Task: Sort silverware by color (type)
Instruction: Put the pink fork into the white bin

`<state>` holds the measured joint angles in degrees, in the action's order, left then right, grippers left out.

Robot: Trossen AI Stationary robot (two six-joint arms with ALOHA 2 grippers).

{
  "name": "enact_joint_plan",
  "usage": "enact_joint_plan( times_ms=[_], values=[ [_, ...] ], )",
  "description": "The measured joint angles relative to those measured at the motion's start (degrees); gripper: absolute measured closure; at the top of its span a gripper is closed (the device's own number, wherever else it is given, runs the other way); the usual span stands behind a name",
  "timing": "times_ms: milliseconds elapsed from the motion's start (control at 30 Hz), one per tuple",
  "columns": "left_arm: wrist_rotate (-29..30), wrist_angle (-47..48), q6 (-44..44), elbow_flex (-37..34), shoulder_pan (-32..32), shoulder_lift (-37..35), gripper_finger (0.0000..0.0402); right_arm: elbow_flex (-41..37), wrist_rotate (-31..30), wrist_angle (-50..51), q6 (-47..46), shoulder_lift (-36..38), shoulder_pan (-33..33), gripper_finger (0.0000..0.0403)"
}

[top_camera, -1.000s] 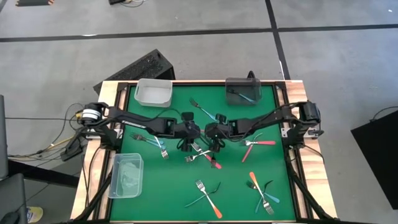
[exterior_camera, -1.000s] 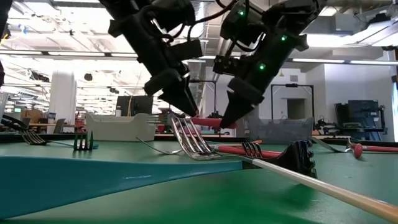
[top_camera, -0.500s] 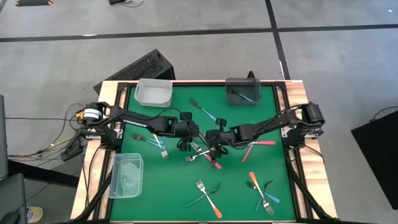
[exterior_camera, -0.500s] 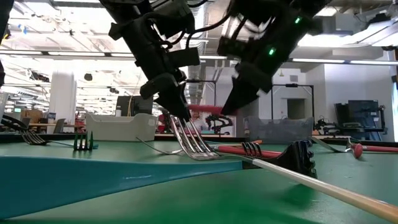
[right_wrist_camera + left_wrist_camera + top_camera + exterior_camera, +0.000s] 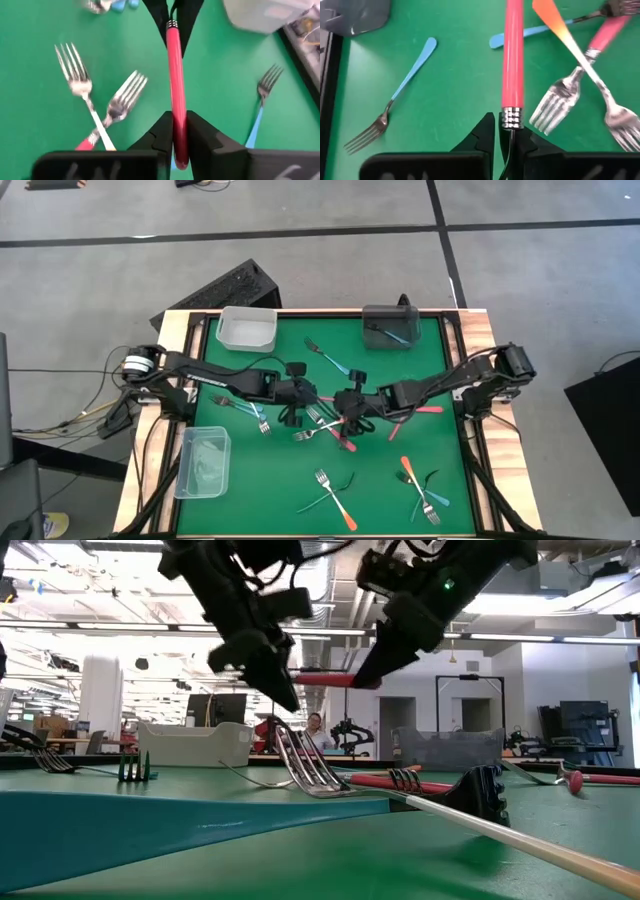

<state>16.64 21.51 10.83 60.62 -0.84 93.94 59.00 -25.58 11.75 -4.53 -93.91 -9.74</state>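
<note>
Both arms meet over the middle of the green table (image 5: pixel 260 480), and they share one utensil. The left claw (image 5: pixel 503 136) is pinched tight on the metal neck of a red-handled piece of silverware (image 5: pixel 513 60), right at the silver collar. The right claw (image 5: pixel 178 134) has its fingers pressed against the far end of that same red handle. In the low view the red handle hangs level in the air between the two claws, clear of the table.

Directly below the red-handled piece, two crossed forks (image 5: pixel 318 423) lie on the table. Just beyond it, toward the dark grey bin (image 5: pixel 390 326), rests a blue-handled fork (image 5: pixel 328 358). Well away from it, near the table's front edge, an orange-handled fork (image 5: pixel 336 502) lies across a blue one.
</note>
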Motion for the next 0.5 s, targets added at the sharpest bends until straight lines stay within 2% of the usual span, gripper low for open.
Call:
enact_joint_plan(
  times_ms=[100,167,267,367,500],
  values=[
    [4.0,3.3,-0.6,0.0,0.4,-2.8,0.0396,0.0,-1.2,-0.5,-0.2,1.7,0.2,0.0301],
    [7.6,5.9,-1.7,0.1,1.6,-5.0,0.0399,-0.2,-4.2,-0.7,-1.2,3.9,0.2,0.0274],
    [13.8,11.4,-7.7,0.1,4.7,-7.6,0.0401,-0.2,-8.7,0.4,-3.2,8.5,-0.2,0.0238],
    [20.7,19.8,-13.9,0.1,8.3,-10.5,0.0401,-0.4,-10.2,0.5,-3.7,11.7,-0.2,0.0217],
    [20.9,31.7,-17.5,-0.3,15.4,-13.6,0.0401,-2.6,-10.8,0.2,-3.4,13.2,-0.2,0.0212]
  ],
)
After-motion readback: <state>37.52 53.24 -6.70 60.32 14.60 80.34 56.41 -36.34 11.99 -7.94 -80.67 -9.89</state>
